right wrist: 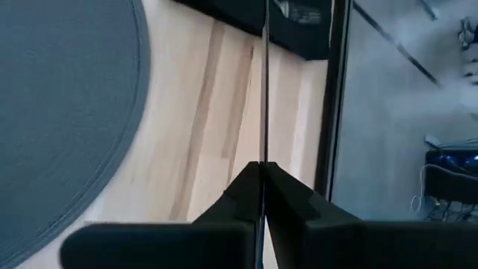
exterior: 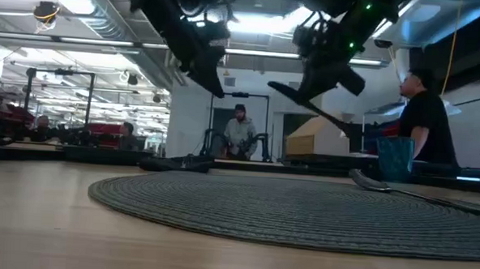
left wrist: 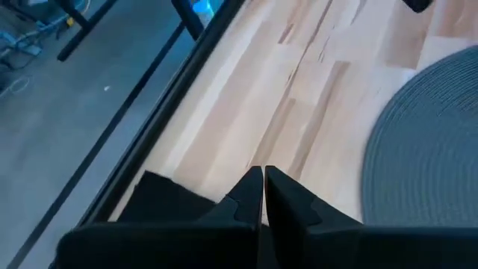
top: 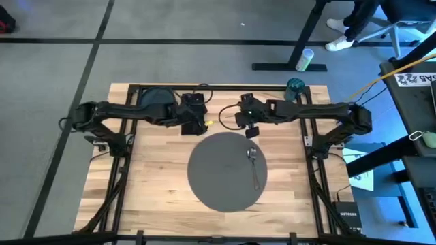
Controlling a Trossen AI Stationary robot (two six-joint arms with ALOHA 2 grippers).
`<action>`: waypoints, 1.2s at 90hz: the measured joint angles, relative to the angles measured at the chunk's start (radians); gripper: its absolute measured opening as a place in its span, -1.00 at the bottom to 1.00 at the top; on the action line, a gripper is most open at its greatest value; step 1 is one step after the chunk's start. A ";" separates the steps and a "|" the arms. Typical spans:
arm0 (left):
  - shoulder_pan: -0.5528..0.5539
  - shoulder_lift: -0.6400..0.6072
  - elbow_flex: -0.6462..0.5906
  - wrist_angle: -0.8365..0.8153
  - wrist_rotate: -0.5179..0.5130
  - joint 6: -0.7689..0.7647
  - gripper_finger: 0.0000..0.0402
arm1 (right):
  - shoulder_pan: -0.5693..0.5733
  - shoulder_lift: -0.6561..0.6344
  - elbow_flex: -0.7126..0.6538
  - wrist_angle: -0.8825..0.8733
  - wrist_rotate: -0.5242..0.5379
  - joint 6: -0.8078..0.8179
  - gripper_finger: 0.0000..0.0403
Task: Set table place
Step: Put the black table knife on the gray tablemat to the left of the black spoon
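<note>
Above the pale plank table (top: 157, 184), the right pincer (right wrist: 261, 168) pinches what looks like a thin knife blade (right wrist: 264, 90) beside the round woven placemat (top: 225, 170).

table (top: 157, 184): showing pale planks with a black rail edge
place (top: 218, 180): showing dark grey, woven in concentric rings
spoon (top: 253, 163): gleaming silver
cup (top: 295, 86): showing teal
plate (top: 155, 97): showing dark blue-grey
floor (top: 54, 61): showing grey with dark lines

A thin dark flat item (right wrist: 264, 90) runs edge-on from the right gripper (right wrist: 261, 175), too thin to identify. The spoon's handle (exterior: 456, 201) is cut off at the low view's edge.
</note>
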 joint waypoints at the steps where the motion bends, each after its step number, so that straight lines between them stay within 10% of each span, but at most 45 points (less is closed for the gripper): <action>1: -0.001 -0.003 0.000 0.002 0.000 0.001 -1.00 | 0.003 -0.003 -0.001 0.001 0.000 0.000 -1.00; 44: -0.017 -0.230 -0.227 0.250 0.182 -0.039 -1.00 | 0.042 -0.022 -0.008 -0.053 0.013 0.000 -1.00; 108: -0.026 -0.688 -0.765 0.465 0.142 -0.241 -1.00 | 0.208 -0.254 -0.061 -0.295 0.033 0.137 -1.00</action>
